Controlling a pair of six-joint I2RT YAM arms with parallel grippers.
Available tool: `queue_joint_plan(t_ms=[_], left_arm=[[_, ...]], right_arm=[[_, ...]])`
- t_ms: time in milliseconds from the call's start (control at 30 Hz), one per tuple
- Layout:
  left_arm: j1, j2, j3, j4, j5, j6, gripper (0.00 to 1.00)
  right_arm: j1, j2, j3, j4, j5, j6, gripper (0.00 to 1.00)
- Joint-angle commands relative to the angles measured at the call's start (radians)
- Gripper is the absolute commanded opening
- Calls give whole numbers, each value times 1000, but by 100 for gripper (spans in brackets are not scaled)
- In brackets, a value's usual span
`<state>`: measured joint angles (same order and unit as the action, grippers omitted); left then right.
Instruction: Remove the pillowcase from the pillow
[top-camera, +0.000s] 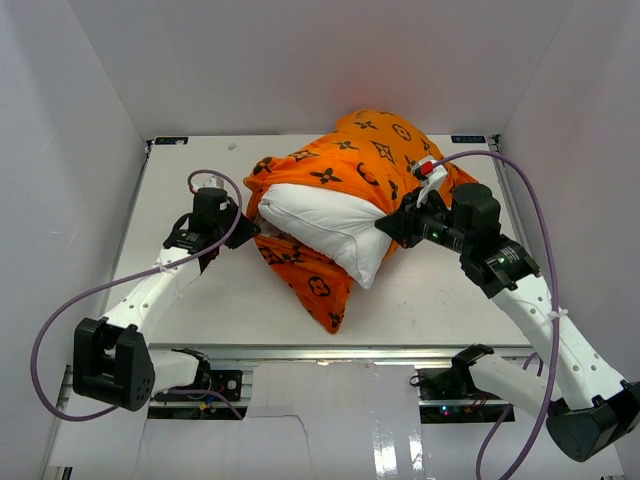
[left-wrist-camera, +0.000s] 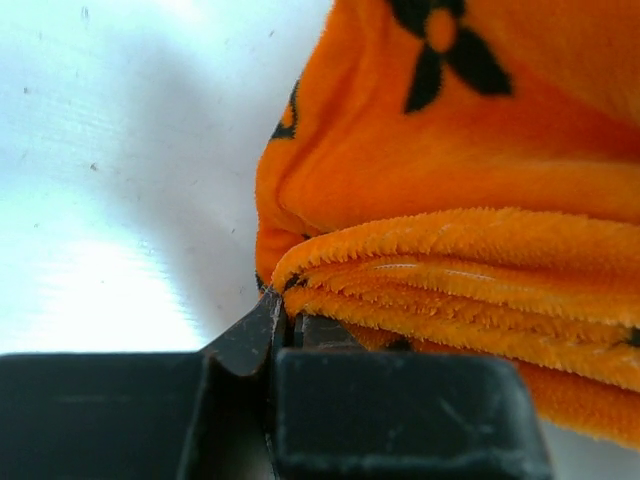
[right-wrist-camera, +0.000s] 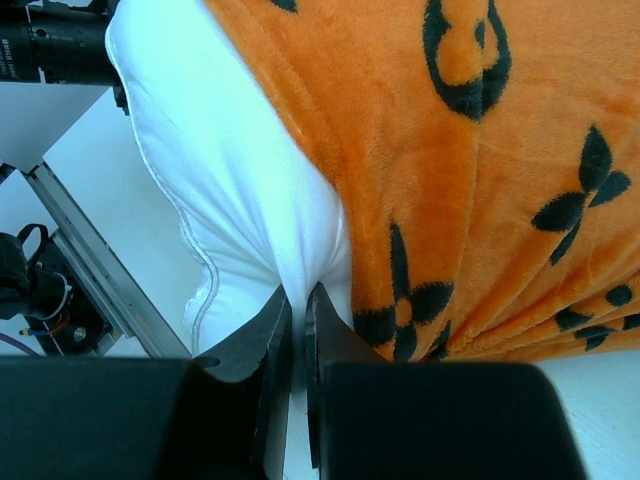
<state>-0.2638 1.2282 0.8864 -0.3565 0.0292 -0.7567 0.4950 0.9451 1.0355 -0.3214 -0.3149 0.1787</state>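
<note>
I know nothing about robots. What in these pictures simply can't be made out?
- Top view: the far end of the pillow, buried inside the pillowcase.
- Left wrist view: the pillow entirely; pillowcase folds fill the right part of the frame. How much cloth the left gripper has pinched is hidden by those folds.
- Right wrist view: the pillowcase's full extent, cut off by the top and right edges.

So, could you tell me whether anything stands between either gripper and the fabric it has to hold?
Nothing visible does. The left gripper is shut on a folded hem of the pillowcase, and the right gripper is pinching the white edge of the pillow beside the orange cloth.
</note>
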Motion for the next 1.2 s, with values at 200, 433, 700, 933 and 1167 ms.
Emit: queue_joint_plan(t_ms=[200, 433, 700, 933, 1167], left_arm=[[127, 96, 69, -44, -72, 82, 9], [127, 21, 86, -36, 96, 125, 75], [126, -262, -7, 40, 395, 41, 98], [98, -417, -270, 228, 506, -139, 98], [46, -443, -342, 292, 485, -250, 98]], right_arm=[[-32, -81, 44, 48, 53, -8, 8], [-32, -31, -12, 197, -16, 68, 8], [9, 156, 47, 300, -12, 122, 8], [163, 300, 89, 380, 161, 124, 8], [292, 483, 264, 393, 312, 162, 8]])
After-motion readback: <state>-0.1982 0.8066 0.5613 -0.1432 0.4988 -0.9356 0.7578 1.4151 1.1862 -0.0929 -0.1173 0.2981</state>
